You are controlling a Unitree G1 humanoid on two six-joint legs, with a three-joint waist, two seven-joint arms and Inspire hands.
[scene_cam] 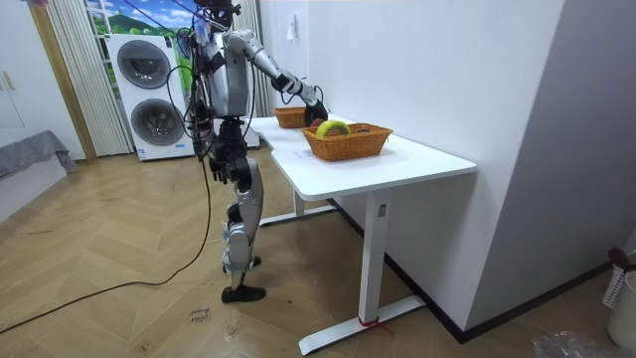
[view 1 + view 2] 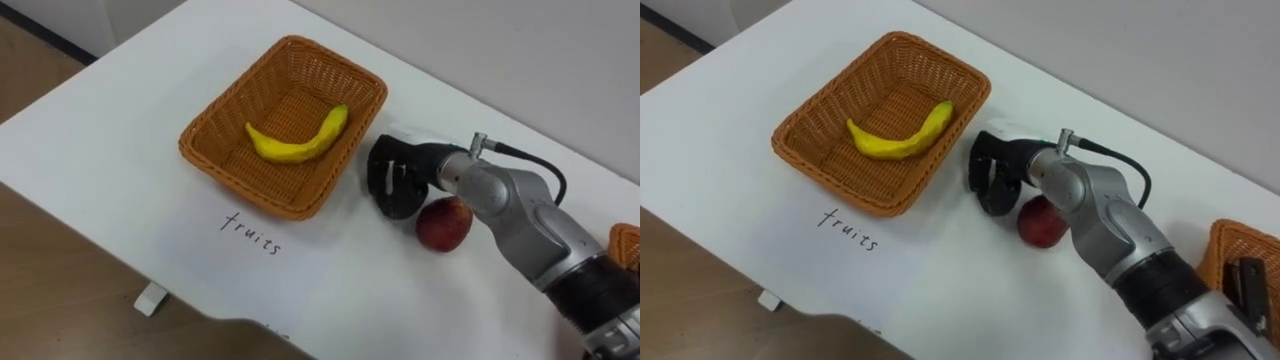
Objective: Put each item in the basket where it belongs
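A yellow banana [image 2: 298,140] lies in the brown wicker basket [image 2: 215,155] at the back left of the white table [image 2: 120,140]. A red apple [image 2: 445,224] rests on the table to the right of that basket. My right hand [image 2: 395,180] hangs between the basket's right rim and the apple, fingers relaxed and pointing down, closed and holding nothing. The apple sits just beside the hand, partly under the wrist. In the room view my right arm reaches out over the table toward the basket [image 1: 348,141].
A second wicker basket [image 2: 1240,262] stands at the table's right edge with a dark object [image 2: 1250,285] in it. A handwritten label [image 2: 250,233] marks the table in front of the fruit basket. I stand at the table's long side, near its front edge.
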